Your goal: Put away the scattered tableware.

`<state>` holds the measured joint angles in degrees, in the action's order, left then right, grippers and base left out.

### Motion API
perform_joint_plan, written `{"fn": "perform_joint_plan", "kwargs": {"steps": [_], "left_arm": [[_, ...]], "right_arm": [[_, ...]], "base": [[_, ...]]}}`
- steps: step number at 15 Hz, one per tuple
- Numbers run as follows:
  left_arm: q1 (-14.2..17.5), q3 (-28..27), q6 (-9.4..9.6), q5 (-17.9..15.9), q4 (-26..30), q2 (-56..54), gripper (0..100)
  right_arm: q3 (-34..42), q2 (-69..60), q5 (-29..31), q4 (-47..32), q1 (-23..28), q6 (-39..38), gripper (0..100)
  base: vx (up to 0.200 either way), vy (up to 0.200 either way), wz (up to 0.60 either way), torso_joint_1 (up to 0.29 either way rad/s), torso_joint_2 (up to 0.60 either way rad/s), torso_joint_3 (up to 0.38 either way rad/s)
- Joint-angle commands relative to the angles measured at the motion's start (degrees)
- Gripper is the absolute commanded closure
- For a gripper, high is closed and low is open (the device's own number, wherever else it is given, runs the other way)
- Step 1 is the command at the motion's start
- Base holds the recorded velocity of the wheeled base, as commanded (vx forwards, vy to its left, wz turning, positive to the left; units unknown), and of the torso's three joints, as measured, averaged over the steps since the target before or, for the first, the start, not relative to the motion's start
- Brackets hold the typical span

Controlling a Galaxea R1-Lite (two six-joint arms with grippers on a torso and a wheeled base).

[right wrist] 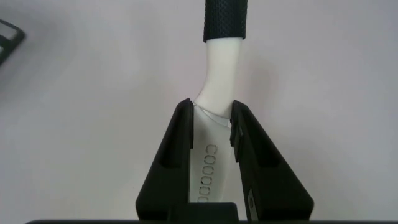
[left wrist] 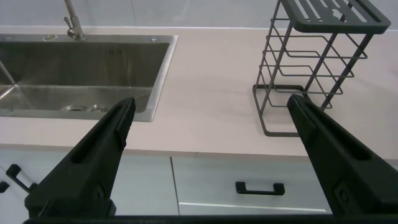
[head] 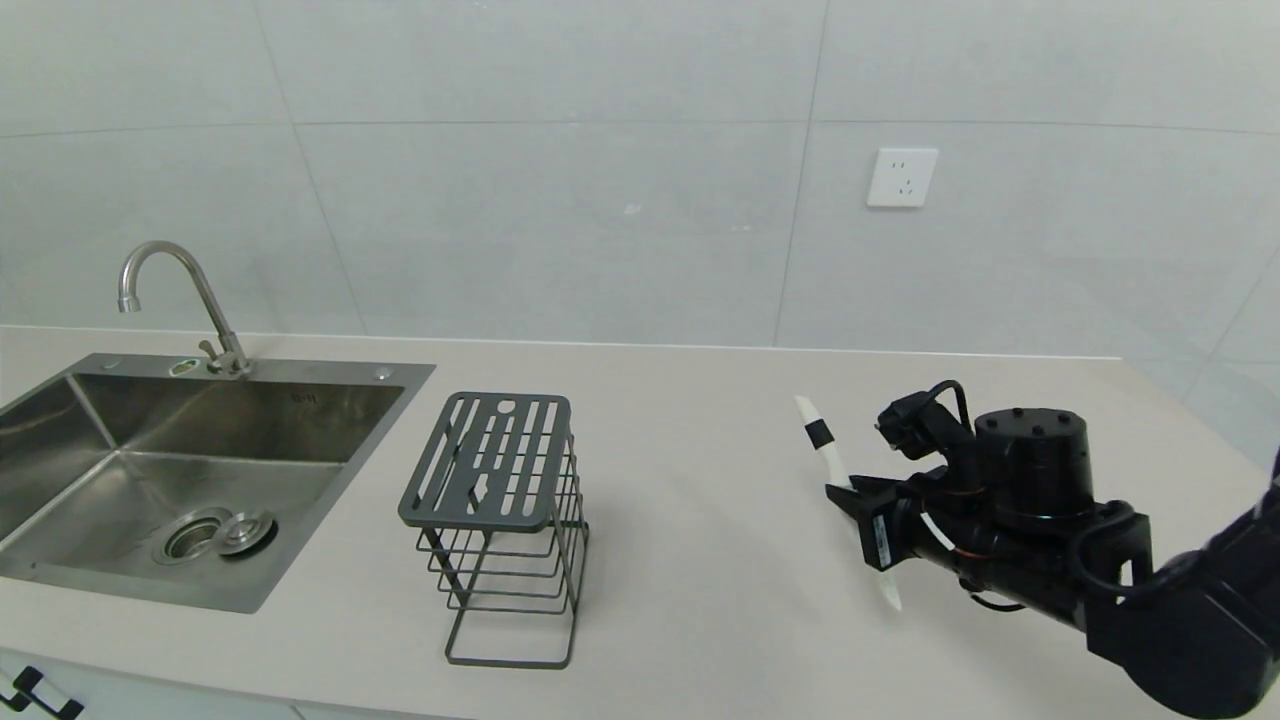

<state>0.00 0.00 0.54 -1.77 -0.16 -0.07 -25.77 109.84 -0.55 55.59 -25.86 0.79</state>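
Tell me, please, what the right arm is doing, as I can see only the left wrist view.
Observer: The right gripper is shut on a white utensil with a black band.
Operator: Where is that relative to the wire rack I see?
Observer: On the robot's right of the wire rack, well apart from it, over the counter.
Operator: Which part does it grip?
Observer: The right wrist view shows the fingers clamped on the white part, with the black band beyond the fingertips.
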Motion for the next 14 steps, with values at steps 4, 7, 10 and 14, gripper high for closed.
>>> {"fn": "perform_joint_plan", "kwargs": {"steps": [4,7,10,14], "left_arm": [[0.00,0.00,-0.01,-0.43,-0.02,0.07,0],[-0.09,0.00,-0.18,-0.52,-0.02,0.07,0],[-0.09,0.00,-0.36,-0.69,-0.11,0.07,0],[0.00,0.00,6.23,-6.05,-0.81,0.07,0]], "right_arm": [[2.83,-7.62,-6.22,5.93,-2.53,1.14,100],[6.79,-8.76,-11.14,12.00,-3.41,2.90,100],[8.37,-8.41,-18.26,17.89,-3.06,6.33,100],[13.20,-7.53,-24.32,22.37,-3.15,10.63,100]], "base": [[0.000,0.000,0.00,0.000,0.00,0.000],[0.000,0.000,0.00,0.000,0.00,0.000],[0.000,0.000,0.00,0.000,0.00,0.000],[0.000,0.000,0.00,0.000,0.00,0.000]]}}
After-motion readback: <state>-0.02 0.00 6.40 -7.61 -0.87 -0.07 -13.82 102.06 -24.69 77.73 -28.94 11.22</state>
